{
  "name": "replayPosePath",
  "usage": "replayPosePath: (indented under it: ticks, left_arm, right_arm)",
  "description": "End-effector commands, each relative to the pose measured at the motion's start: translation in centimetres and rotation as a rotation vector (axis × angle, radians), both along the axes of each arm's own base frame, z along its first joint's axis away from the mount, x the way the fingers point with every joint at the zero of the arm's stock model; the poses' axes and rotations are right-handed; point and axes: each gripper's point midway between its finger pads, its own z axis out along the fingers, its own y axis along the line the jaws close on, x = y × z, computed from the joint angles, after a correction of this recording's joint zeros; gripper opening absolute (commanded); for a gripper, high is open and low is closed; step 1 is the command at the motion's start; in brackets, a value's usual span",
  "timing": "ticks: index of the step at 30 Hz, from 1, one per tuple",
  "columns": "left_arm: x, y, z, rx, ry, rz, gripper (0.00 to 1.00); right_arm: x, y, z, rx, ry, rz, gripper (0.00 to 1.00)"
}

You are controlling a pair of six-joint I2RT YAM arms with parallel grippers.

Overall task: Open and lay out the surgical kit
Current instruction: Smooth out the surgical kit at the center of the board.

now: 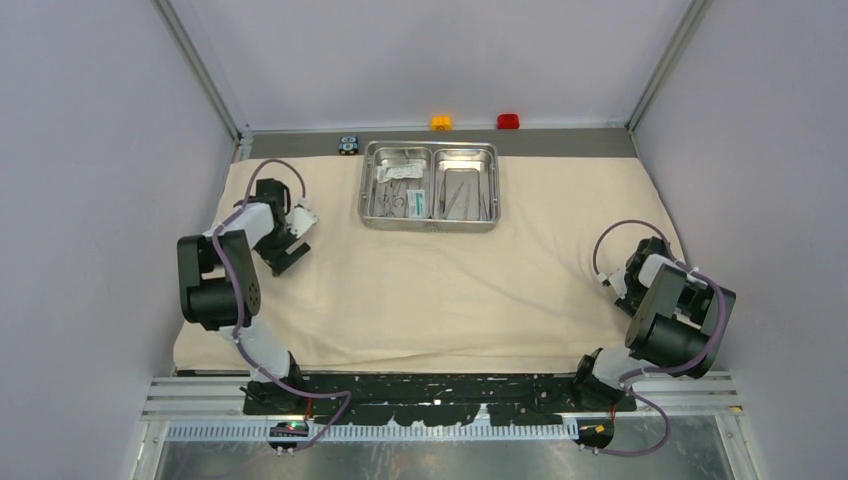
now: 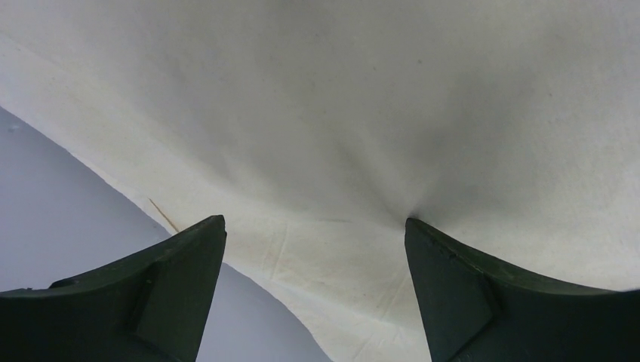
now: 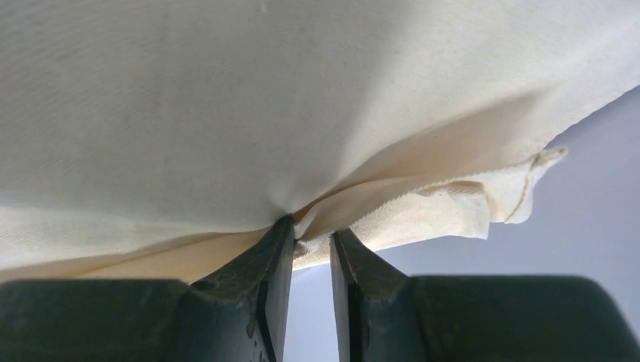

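The cloth (image 1: pixel 420 290) lies flat over the tabletop (image 1: pixel 560 140), the tray (image 1: pixel 365 190) on it at far centre, so unwrapping looks nearly done. At the right edge the right gripper (image 3: pixel 311 234) has its jaws pinching a fold of cloth. At the left edge the left gripper (image 2: pixel 315 222) has jaws spread wide, holding nothing. Next, likely: drop that fold, then reach far for the forceps (image 1: pixel 393 203) and packet (image 1: pixel 417 203) in the tray. No writing readable.

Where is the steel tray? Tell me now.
In the top view, the steel tray sits on the beige cloth at the far centre, just in front of the orange button.
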Motion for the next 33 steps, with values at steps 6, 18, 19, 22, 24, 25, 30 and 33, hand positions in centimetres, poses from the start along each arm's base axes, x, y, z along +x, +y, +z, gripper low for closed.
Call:
replayPosePath:
  ticks: [6, 18, 19, 22, 24, 25, 30, 33]
  left_arm:
    - [0.8, -0.7, 5.1, -0.045, -0.065, -0.039, 0.91]
    - [4.7, -1.7, 9.4, -0.074, -0.202, -0.074, 0.92]
    - [4.9, -1.7, 9.6, -0.079, -0.211, -0.073, 0.92]
    - [5.4, -2.0, 10.0, -0.095, -0.234, -0.076, 0.92]
    - [5.8, -2.1, 10.0, -0.098, -0.238, -0.075, 0.92]
    - [5.9, -2.1, 10.0, -0.097, -0.238, -0.076, 0.92]
    - [6.2, -2.2, 9.4, -0.105, -0.230, -0.075, 0.92]
    - [6.3, -2.1, 9.1, -0.102, -0.232, -0.077, 0.92]
  right_arm:
    - [-0.6, 1.6, -0.1, 0.071, -0.138, 0.008, 0.33]
    - [-5.5, -2.4, 2.5, -0.072, -0.127, -0.136, 0.36]
    - [-6.1, -2.7, 2.8, -0.084, -0.131, -0.152, 0.37]
    - [-7.6, -3.3, 3.8, -0.118, -0.146, -0.185, 0.43]
    - [-8.6, -3.6, 4.4, -0.144, -0.156, -0.209, 0.46]
    - [-9.0, -3.7, 4.6, -0.153, -0.159, -0.215, 0.46]
    - [-9.5, -3.2, 5.7, -0.165, -0.200, -0.227, 0.49]
    - [-8.9, -2.4, 5.9, -0.108, -0.240, -0.244, 0.50]
